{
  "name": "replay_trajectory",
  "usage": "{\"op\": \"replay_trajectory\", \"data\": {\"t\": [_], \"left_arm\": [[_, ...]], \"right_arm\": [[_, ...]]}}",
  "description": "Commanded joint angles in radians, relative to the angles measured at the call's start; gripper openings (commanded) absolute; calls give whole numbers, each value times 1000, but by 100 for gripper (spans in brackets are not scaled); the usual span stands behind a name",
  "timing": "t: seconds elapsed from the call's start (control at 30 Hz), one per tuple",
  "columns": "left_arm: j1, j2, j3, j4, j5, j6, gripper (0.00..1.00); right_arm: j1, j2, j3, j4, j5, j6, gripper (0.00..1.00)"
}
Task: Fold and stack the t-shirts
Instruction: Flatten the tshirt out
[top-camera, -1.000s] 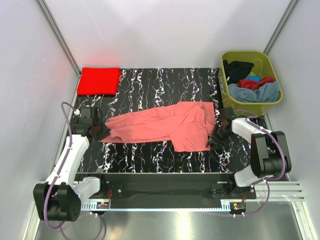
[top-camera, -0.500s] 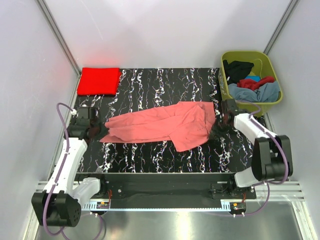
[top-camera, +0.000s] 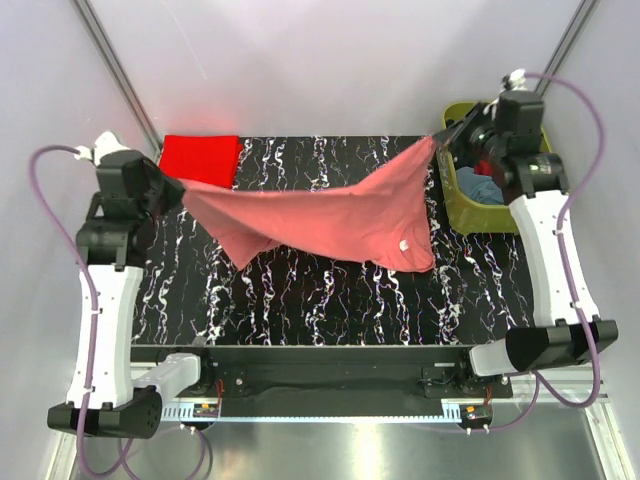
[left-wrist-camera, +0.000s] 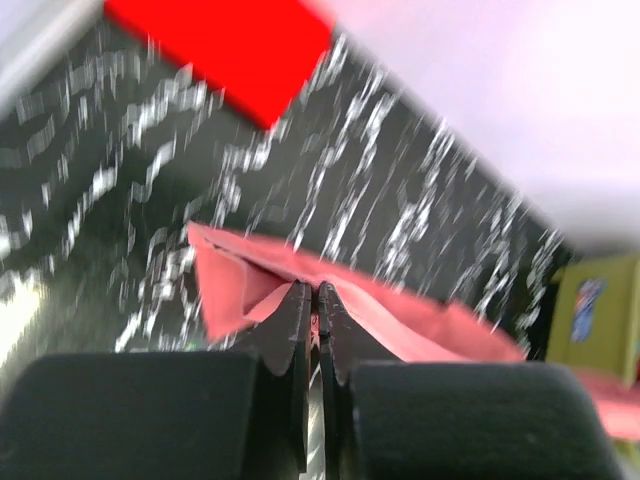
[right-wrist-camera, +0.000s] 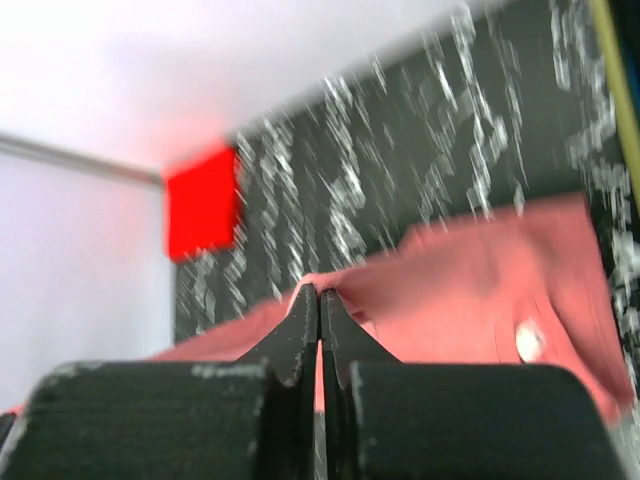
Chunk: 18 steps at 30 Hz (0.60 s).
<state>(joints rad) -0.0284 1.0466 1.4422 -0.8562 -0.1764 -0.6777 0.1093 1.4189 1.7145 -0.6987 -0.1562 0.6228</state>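
While both arms are raised high, the salmon pink t-shirt (top-camera: 330, 215) hangs stretched in the air across the middle of the overhead view, sagging toward the black marbled table (top-camera: 330, 310) below it. The left gripper (top-camera: 178, 190), at the left of the frame, is clenched on one end of the cloth, and the right gripper (top-camera: 445, 138), at the upper right, is pinched tight on the other. From each wrist view I see only a thin sliver of pink between the closed fingertips, so to my eye the bite is shallow. If the arms pull wider apart, an end may slip free and the shirt would drop in a heap. The cloth looks twisted and doubled over near the left end, so laying it down as it is would likely leave creases rather than a flat spread. The right end hangs just beside the olive-green tub (top-camera: 462, 205), where it could catch on the rim. The left end is near the folded bright red t-shirt (top-camera: 198, 160) in the upper left, and a swing could brush it askew.
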Motion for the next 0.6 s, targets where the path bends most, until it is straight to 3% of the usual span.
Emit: {"op": "replay_trajectory", "data": {"t": [0.0, 0.13, 0.3, 0.47, 0.57], "left_arm": [[5, 18, 141, 42, -101, 56, 0], [10, 7, 295, 68, -130, 92, 0], [10, -46, 426, 160, -109, 184, 0], [10, -204, 426, 314, -46, 225, 0], [5, -267, 458, 321, -35, 228, 0]], "right_arm": [[-2, -15, 179, 28, 83, -15, 0], [-2, -66, 270, 56, 121, -44, 0], [-2, -248, 251, 155, 133, -87, 0], [-2, -444, 237, 189, 118, -97, 0], [-2, -520, 279, 186, 96, -92, 0]]}}
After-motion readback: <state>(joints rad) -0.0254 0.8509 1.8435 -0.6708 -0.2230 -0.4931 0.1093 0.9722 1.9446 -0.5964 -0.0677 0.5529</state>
